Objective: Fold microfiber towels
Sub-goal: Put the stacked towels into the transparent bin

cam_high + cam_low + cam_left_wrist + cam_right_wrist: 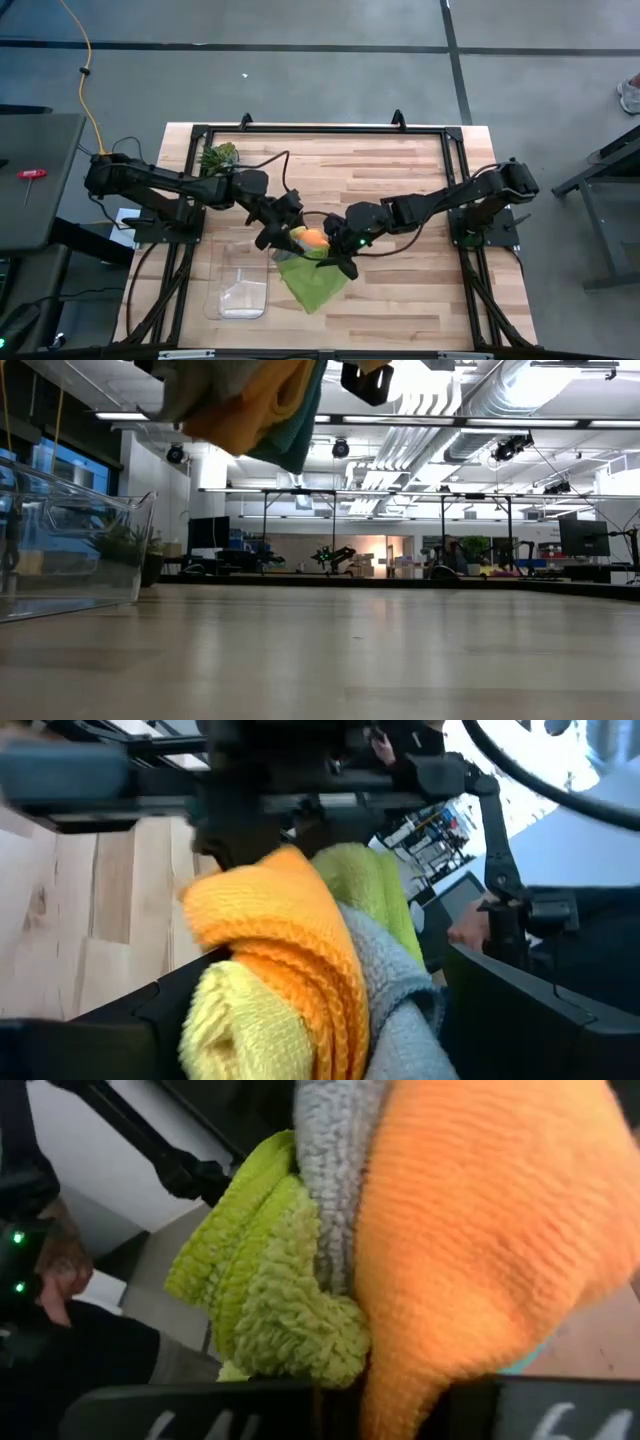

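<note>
A bundle of microfiber towels [308, 240] is held up between my two grippers over the table's near middle. Orange [290, 950], yellow [245, 1030], grey [390, 1000] and lime green [375, 885] cloths show bunched together. A teal edge [298, 430] hangs at the bundle's underside. The lime green towel [315, 282] spreads out toward the table's near edge. My left gripper [272, 234] is at the bundle's left side and my right gripper [342, 252] at its right side, each shut on it. In the low view the bundle [245, 405] hangs clear of the tabletop. My left gripper holds the bunched towels, several layers, between its two fingers [110, 1030], coming level from the table's left. The orange and yellow folds [270, 990] bulge between the fingers. The bundle is lifted clear of the table. My right gripper holds the same bundle from the table's right side, with lime green folds [270, 1300], grey and orange cloth [470, 1260] crowded between its fingers [200, 1415]. Several layers are in the hold. The lime green towel hangs slack below.
A clear plastic bin [240, 285] stands at the near left, close under my left gripper; it also shows in the low view [70, 540]. A small spiky green plant [220, 156] stands at the far left. Bare wood lies at the far middle and right.
</note>
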Controlling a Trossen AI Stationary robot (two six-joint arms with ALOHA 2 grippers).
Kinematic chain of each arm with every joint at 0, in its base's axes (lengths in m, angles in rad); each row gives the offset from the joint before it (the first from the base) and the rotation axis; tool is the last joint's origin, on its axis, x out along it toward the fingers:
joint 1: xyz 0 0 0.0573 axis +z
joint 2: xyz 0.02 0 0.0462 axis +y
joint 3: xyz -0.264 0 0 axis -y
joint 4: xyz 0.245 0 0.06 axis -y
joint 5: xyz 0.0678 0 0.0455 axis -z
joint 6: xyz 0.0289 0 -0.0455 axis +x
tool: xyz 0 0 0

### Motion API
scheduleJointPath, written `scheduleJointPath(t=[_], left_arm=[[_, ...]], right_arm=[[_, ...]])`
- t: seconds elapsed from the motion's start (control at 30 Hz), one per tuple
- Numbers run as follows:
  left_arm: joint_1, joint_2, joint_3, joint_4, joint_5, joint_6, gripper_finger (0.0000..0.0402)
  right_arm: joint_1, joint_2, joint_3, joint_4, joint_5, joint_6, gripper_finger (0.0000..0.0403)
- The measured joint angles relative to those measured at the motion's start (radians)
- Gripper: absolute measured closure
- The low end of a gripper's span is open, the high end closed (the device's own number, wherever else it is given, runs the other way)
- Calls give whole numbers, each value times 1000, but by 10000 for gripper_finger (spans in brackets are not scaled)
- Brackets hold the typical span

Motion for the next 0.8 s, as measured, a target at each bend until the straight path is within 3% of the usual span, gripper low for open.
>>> scheduleJointPath(t=[0.33, 0.57, 0.8], left_arm=[[-64, 0, 0, -18, -49, 90, 71], [-107, 7, 1, -66, -60, 147, 71], [-111, 7, 1, -84, -73, 170, 75]], right_arm=[[-43, 0, 0, 15, -34, 85, 377], [-46, 2, 0, 108, -15, 82, 377], [-51, 2, 0, 88, -10, 65, 377]])
